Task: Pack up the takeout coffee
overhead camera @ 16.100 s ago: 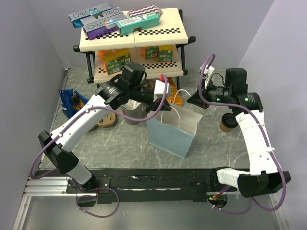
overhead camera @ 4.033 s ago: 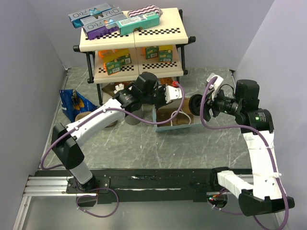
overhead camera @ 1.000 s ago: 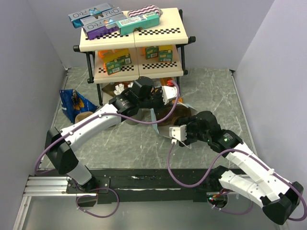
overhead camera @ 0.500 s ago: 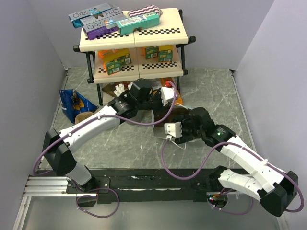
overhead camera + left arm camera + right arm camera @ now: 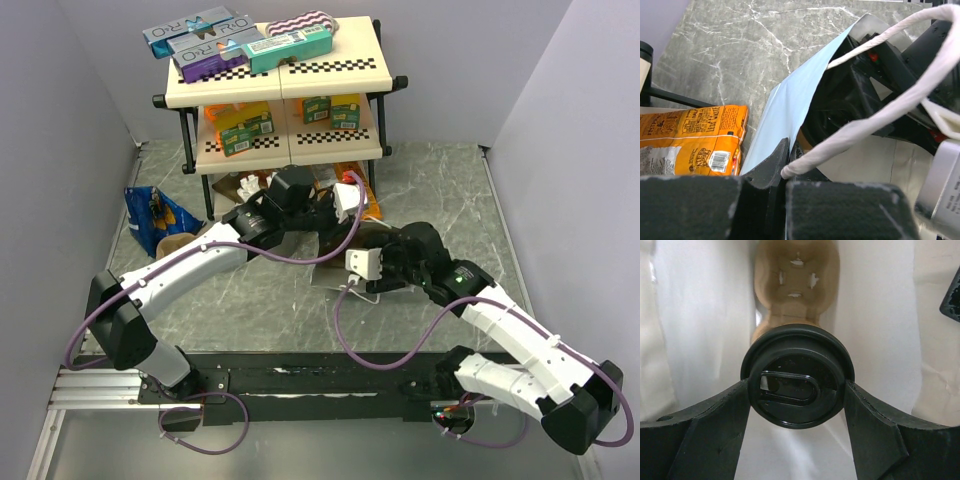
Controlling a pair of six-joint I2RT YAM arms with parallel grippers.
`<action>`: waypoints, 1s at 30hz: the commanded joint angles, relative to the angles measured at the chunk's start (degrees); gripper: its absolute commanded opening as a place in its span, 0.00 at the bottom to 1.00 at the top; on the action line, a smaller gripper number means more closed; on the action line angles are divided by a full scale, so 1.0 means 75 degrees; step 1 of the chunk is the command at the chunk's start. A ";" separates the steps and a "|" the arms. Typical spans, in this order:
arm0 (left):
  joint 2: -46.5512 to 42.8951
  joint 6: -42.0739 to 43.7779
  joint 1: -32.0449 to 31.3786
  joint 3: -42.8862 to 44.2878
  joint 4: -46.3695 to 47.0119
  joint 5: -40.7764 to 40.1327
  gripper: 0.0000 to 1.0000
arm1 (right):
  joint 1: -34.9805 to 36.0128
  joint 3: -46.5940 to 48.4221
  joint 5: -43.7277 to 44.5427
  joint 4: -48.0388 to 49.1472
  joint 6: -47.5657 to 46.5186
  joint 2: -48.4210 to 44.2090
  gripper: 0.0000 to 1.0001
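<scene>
The takeout coffee (image 5: pixel 797 375) shows its round black lid and a little tan wall in the right wrist view. My right gripper (image 5: pixel 797 392) is shut on it, one finger (image 5: pixel 722 415) on each side of the lid. Cup and gripper are inside a pale blue paper bag (image 5: pixel 790 100) standing upright, white inside (image 5: pixel 705 315). A brown moulded-pulp carrier (image 5: pixel 796 270) lies deeper in the bag, just beyond the cup. My left gripper (image 5: pixel 785 172) is shut on the bag's rim at the foot of its white cord handle (image 5: pixel 880 105), holding the mouth open. From above, the cup is hidden.
A two-tier rack (image 5: pixel 280 90) with snack boxes stands at the back. An orange snack packet (image 5: pixel 690 135) lies beside the bag's mouth, and a blue crisp bag (image 5: pixel 150 215) lies at far left. My right arm (image 5: pixel 480 300) reaches in from the right.
My right wrist has moved down, farther into the bag with the cup. The left arm has moved down and sideways and still grips the bag's rim.
</scene>
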 commanded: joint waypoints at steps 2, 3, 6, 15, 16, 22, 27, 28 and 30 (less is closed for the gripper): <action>-0.0332 -0.0241 -0.0038 0.0029 0.0288 0.0250 0.01 | -0.0025 0.0100 0.0293 0.0289 -0.0493 0.0027 0.00; -0.0344 -0.0264 -0.0038 0.0017 0.0288 0.0250 0.01 | -0.0025 0.0077 0.0281 0.0278 -0.0587 0.0028 0.00; -0.0414 -0.0300 -0.0038 -0.0042 0.0346 0.0273 0.01 | -0.0025 -0.0017 0.0328 0.0266 -0.0763 0.0051 0.00; -0.0543 -0.0347 -0.0096 -0.0299 0.0569 0.0157 0.01 | -0.0014 0.0041 0.0433 -0.0038 -0.0799 0.0402 0.00; -0.0532 -0.0370 -0.0097 -0.0334 0.0627 0.0121 0.01 | -0.0025 0.0064 0.0433 -0.0190 -0.0822 0.0449 0.00; -0.0555 -0.0510 -0.0132 -0.0464 0.0885 -0.0020 0.01 | -0.0025 -0.0040 0.0597 -0.0379 -0.0834 0.0543 0.00; -0.0544 -0.0569 -0.0132 -0.0522 0.1003 -0.0078 0.01 | -0.0025 -0.0193 0.1076 -0.0273 -0.0635 0.0731 0.00; -0.0567 -0.0534 -0.0132 -0.0534 0.0991 -0.0009 0.01 | -0.0014 -0.0205 0.1147 -0.0262 -0.0611 0.0754 0.00; -0.0579 -0.0546 -0.0132 -0.0592 0.0968 0.0085 0.01 | -0.0025 -0.0240 0.1136 -0.0226 -0.0588 0.0766 0.00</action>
